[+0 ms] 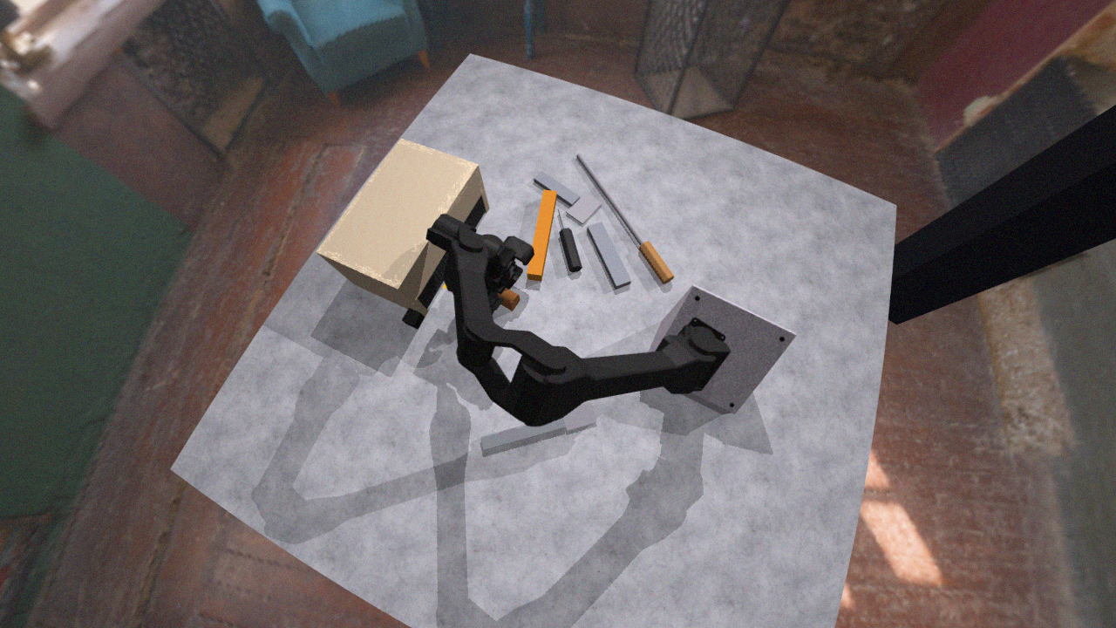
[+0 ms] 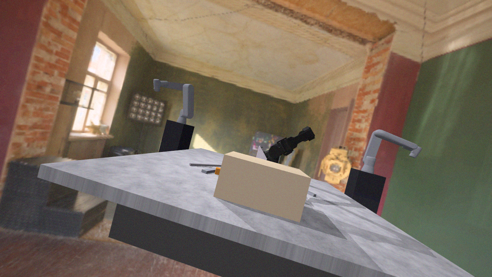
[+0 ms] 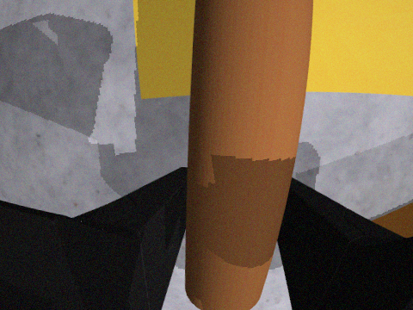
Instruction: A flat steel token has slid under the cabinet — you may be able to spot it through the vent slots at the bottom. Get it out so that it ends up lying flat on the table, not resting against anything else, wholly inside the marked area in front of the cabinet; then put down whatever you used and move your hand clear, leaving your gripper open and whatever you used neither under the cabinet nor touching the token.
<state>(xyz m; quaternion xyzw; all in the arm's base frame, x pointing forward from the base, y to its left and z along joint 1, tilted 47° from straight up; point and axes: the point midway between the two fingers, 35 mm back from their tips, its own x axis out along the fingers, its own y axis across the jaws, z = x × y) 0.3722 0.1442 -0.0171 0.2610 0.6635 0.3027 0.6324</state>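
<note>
The beige cabinet (image 1: 401,207) (image 2: 263,187) stands at the left of the table in the top view, its dark lower front partly behind the arm. My gripper (image 1: 503,287) (image 3: 233,182) is low in front of it, shut on a brown wooden handle (image 1: 509,299) (image 3: 249,116); the handle's far end and whatever it carries are out of view. The yellow marked area (image 3: 357,47) lies beyond the fingers in the wrist view, on both sides of the handle; only a sliver shows in the top view. I cannot make out the steel token in any view.
Right of the cabinet lie an orange bar (image 1: 541,234), a black-handled screwdriver (image 1: 571,249), grey flat bars (image 1: 609,254) (image 1: 555,188), a pale plate (image 1: 582,209) and a long rod with a wooden handle (image 1: 655,262). Another grey bar (image 1: 522,440) lies near the arm's elbow.
</note>
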